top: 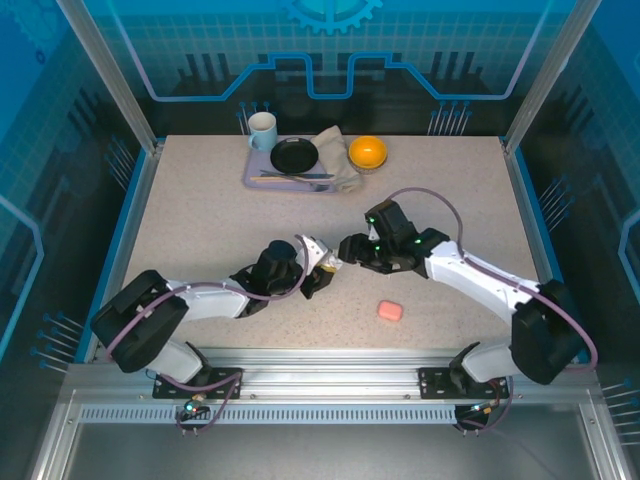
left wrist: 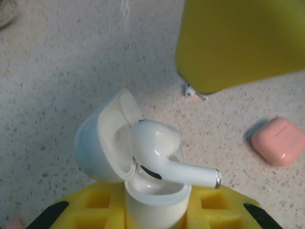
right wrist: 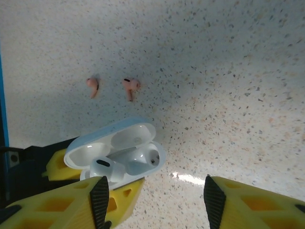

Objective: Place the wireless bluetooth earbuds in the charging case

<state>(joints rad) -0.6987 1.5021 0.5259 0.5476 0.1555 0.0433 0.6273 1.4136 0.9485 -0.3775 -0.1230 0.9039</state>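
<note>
While the left gripper (left wrist: 157,212) clamps the lower body of the white charging case (left wrist: 155,202) between its yellow fingers at the bottom centre of the left wrist view, the lid stands hinged open toward the left. One white earbud (left wrist: 159,155) lies across the open mouth of the case, its head over the wells and its stem pointing right, out past the rim; it is not seated. A second white earbud (left wrist: 192,91) lies on the speckled table (left wrist: 62,71) in the upper middle of that view, just at the lower edge of a yellow finger of the right gripper (right wrist: 157,191).

Seen from the right wrist, the right gripper's jaws stand apart along the bottom edge with bare table between them, gripping nothing. The open case sits at lower left, just beside the left finger. Two pink earbuds (right wrist: 93,87) lie near each other on the table in the upper left, apart from the case.

From the top camera, both grippers meet near the middle of the table, almost tip to tip. A closed pink case (top: 390,311) lies alone at lower right of centre. At the far edge, a tray (top: 255,180) carries a mug (top: 262,130), a black plate (top: 294,155) and a cloth (top: 335,145), with an orange bowl (top: 367,152) on the table to its right.
</note>
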